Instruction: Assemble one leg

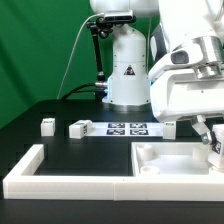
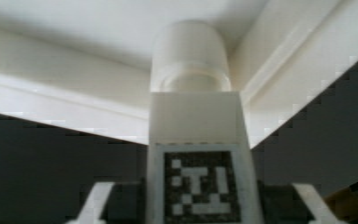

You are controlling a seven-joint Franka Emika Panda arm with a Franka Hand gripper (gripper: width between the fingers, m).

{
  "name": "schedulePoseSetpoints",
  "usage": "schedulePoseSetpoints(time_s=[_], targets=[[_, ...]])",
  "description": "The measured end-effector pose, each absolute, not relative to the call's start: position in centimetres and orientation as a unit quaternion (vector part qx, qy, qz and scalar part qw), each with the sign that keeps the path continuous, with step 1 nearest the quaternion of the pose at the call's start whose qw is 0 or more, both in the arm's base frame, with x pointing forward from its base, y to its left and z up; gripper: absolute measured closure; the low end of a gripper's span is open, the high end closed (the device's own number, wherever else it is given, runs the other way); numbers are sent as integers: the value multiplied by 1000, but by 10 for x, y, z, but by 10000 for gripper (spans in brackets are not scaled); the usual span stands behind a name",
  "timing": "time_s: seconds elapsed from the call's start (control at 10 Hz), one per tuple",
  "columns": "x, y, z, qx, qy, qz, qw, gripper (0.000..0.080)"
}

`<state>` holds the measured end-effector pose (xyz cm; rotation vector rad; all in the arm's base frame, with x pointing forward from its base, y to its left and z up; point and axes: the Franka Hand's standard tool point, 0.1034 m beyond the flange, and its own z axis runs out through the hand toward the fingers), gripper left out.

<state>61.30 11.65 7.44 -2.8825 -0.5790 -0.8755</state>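
Gripped between the fingers (image 2: 197,205), the leg (image 2: 197,140) points toward the white tray's (image 1: 160,160) corner.

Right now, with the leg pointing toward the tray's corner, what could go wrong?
1. The leg in the gripper points into the tray corner; if off-line, it may jam or shove the tray.
2. The leg hides its seat in the wrist view, so misalignment may go unseen.

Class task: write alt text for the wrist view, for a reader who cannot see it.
The gripper holds a white leg bearing a black-and-white tag, its square end at a round post in a corner of the white tray-like part. Dark table shows on either side.
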Motion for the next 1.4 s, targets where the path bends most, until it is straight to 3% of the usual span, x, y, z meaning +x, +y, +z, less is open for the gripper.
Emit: schedulePoseSetpoints(time_s=[0.1,0.2,0.3,0.4,0.9,1.3,1.4], targets=[[613,116,74,-939,-189,-285,37,495],[613,116,74,-939,-189,-285,37,323],[613,116,74,-939,-189,-285,37,323],[613,116,74,-939,-189,-285,37,184],[613,117,76,-939,-189,-285,37,150],[622,123,100,-942,-197,-269,38,150],[619,126,96,-948,-195,-249,43,150]])
